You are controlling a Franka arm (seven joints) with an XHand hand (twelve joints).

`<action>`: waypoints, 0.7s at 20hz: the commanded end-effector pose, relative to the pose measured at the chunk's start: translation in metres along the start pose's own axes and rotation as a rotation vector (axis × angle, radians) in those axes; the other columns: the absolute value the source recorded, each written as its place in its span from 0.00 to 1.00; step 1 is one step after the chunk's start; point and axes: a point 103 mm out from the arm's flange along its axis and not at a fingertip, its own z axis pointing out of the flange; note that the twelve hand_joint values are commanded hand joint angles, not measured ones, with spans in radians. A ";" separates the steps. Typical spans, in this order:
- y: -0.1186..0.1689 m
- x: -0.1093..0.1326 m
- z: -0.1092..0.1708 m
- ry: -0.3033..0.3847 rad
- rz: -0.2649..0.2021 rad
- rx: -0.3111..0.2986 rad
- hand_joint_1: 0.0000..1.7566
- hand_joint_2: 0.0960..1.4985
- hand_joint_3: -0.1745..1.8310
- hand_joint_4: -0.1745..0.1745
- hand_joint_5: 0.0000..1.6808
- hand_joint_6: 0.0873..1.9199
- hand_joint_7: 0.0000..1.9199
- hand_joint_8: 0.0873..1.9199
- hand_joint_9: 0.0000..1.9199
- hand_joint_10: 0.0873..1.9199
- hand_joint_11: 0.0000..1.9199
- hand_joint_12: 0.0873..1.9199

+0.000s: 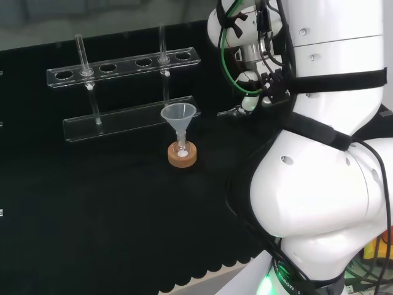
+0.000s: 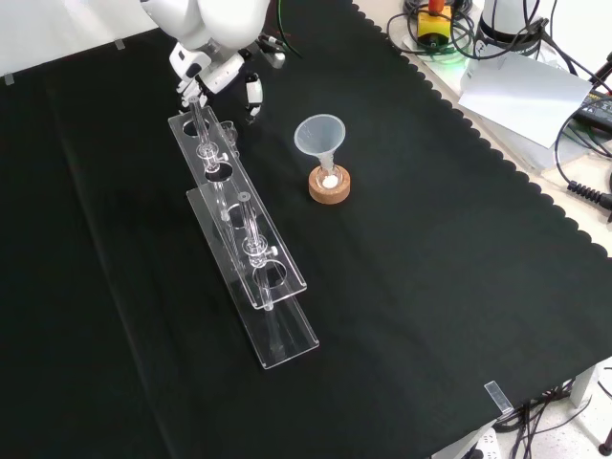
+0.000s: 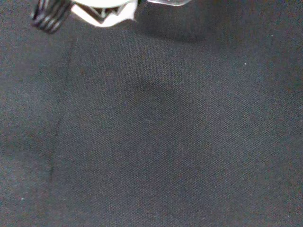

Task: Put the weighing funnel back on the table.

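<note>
- Hand (image 3: 102, 12) hovers over bare cloth (image 3: 156, 132); fingers are open and empty, the weighing funnel (image 1: 228, 113) in its cork ring on the bench.
- Likely light, brittle and slippery: hold it by the stem and set it down gently.

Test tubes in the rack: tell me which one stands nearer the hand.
The test tube at the far end of the rack in the front view, close beside the hand. The other tube stands nearer the rack's near end.
</note>
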 end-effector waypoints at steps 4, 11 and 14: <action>-0.031 0.000 -0.023 0.009 0.024 -0.054 0.50 0.39 0.41 0.43 0.23 0.02 0.00 0.19 0.08 0.32 0.00 0.69; -0.061 0.010 -0.047 0.008 0.026 -0.104 0.50 0.39 0.41 0.42 0.26 0.00 0.03 0.26 0.13 0.33 0.00 0.72; -0.073 0.017 -0.055 0.000 0.027 -0.114 0.50 0.39 0.41 0.42 0.26 0.00 0.05 0.27 0.14 0.33 0.00 0.73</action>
